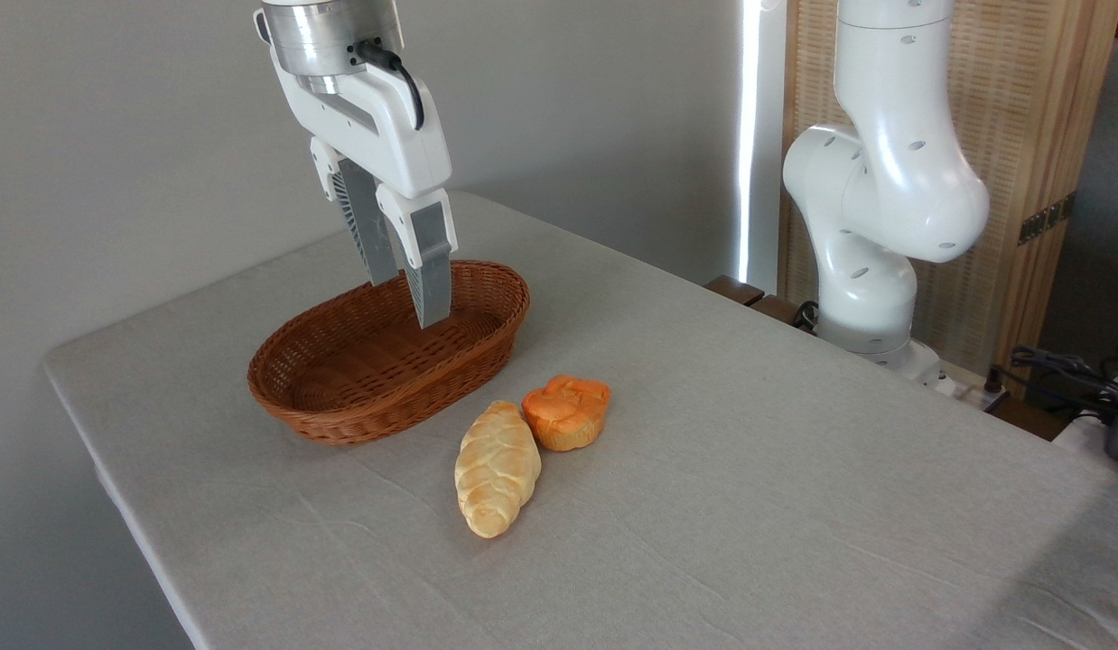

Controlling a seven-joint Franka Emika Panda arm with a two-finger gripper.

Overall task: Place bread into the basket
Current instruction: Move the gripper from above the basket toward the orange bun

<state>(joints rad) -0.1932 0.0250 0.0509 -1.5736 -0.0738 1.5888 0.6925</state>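
Though squat — lumpy orange bread (567,412)

The empty gripper (407,293) hung over the wicker basket (342,411); the orange bun (567,413) sat at the basket's four o'clock, touching the braided loaf (497,468).

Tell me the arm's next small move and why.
Probably shift the gripper rightward and toward the camera, over the orange bun. The gripper hangs empty above the empty wicker basket, while the bun sits on the table beside the braided loaf.
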